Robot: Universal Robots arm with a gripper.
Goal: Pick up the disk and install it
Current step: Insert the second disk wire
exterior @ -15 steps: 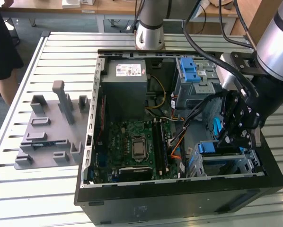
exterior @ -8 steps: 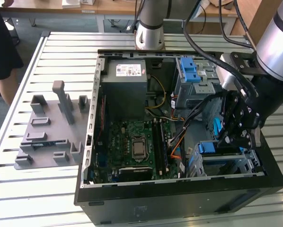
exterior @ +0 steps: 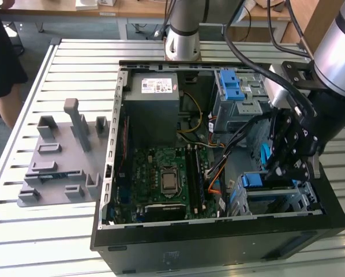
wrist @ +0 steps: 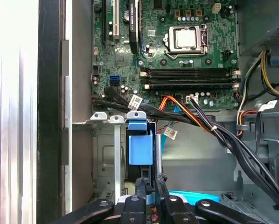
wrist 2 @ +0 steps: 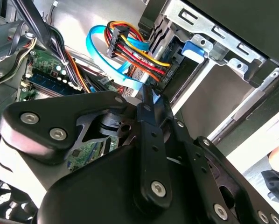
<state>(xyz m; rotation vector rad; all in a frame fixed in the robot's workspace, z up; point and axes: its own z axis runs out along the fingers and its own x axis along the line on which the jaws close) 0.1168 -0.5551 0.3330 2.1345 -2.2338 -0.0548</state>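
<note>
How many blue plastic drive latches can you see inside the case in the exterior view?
2. One latch sits on the drive cage at the far end of the case; the other latch is on the near cage, just beside the gripper. The arm may hide more.

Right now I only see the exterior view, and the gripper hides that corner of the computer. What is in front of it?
Observer: In the first wrist view the gripper points into a metal bay with a blue tab in it.
Operator: Any wires close by?
Observer: Yes. In the second wrist view a red, yellow and black wire bundle and a blue flat cable lie just beyond the gripper's tip.
</note>
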